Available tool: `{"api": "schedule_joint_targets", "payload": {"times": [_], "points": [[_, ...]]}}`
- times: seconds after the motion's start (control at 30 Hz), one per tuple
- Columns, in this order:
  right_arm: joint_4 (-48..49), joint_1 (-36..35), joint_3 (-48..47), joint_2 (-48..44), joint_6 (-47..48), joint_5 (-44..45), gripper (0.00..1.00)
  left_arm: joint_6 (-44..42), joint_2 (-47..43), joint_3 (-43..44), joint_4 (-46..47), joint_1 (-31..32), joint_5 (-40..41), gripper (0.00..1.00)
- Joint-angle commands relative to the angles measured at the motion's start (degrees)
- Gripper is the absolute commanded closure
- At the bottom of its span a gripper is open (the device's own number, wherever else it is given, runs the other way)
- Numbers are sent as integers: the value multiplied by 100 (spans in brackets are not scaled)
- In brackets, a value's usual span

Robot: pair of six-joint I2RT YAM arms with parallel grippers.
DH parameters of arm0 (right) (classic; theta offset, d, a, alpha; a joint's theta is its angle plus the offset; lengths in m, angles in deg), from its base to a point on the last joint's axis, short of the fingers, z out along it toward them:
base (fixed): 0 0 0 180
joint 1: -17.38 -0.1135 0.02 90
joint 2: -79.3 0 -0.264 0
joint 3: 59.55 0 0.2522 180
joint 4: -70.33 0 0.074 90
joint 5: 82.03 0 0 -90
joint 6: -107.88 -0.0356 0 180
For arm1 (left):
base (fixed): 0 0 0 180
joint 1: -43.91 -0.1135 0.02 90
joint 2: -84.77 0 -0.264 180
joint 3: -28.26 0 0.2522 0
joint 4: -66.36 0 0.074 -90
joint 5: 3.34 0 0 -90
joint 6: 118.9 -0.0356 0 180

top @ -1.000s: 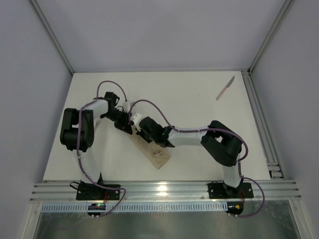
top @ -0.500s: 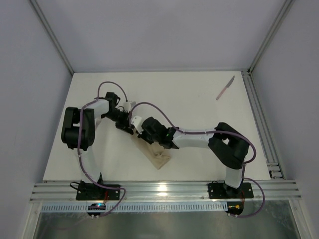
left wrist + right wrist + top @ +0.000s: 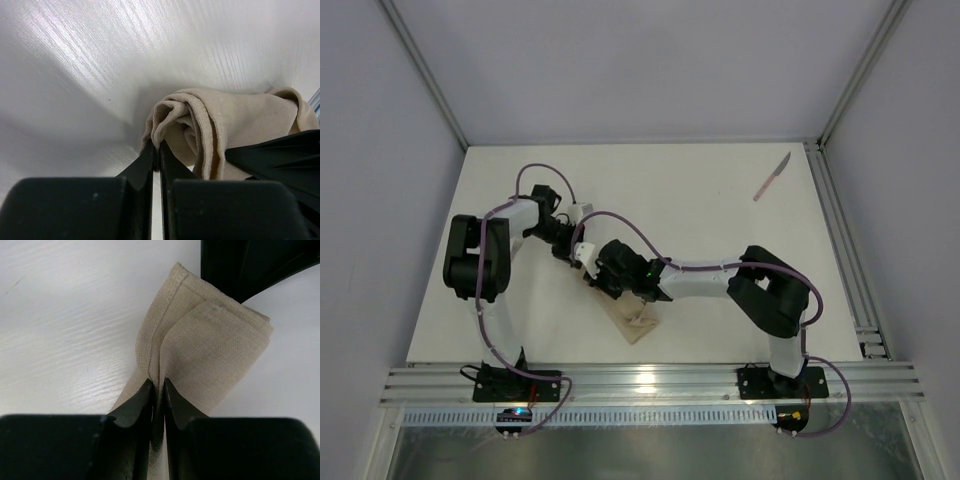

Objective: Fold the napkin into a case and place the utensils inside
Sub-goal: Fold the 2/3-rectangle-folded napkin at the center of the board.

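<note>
White tabletop (image 3: 700,200) carries everything. Beige napkin (image 3: 632,322), folded into a narrow tapered strip, lies near the front edge, left of centre. The left hand (image 3: 156,150) is clenched on its bunched far end. The right hand (image 3: 158,385) is clenched on a raised fold just beside it. One knife (image 3: 772,177), pinkish handle, lies at far right, well apart.

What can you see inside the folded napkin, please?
Only layered beige cloth shows between the folds of the napkin; no utensil pokes out. The deeper interior is covered by cloth. The knife lies apart on the table.
</note>
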Motion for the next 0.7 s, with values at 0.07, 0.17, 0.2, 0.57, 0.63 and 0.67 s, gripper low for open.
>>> {"api": "schedule_joint_targets", "payload": {"times": [0.07, 0.17, 0.2, 0.57, 0.63, 0.67], "points": [[61, 85, -266, 313, -388, -205, 82, -9, -42, 58, 176, 42, 48, 97], [61, 182, -284, 401, -485, -267, 82, -9, -218, 58, 211, 34, 144, 83], [18, 191, -310, 445, -502, -267, 81, -9, -262, 75, 229, 25, 162, 79], [175, 349, -143, 296, -696, -390, 75, -150, -1026, 454, -140, -371, 181, 57], [202, 340, -108, 243, -714, -407, 71, -124, -1202, 305, -175, -301, 171, 52], [228, 340, -99, 182, -714, -434, 69, -132, -1229, 243, -167, -231, 232, 50]]}}
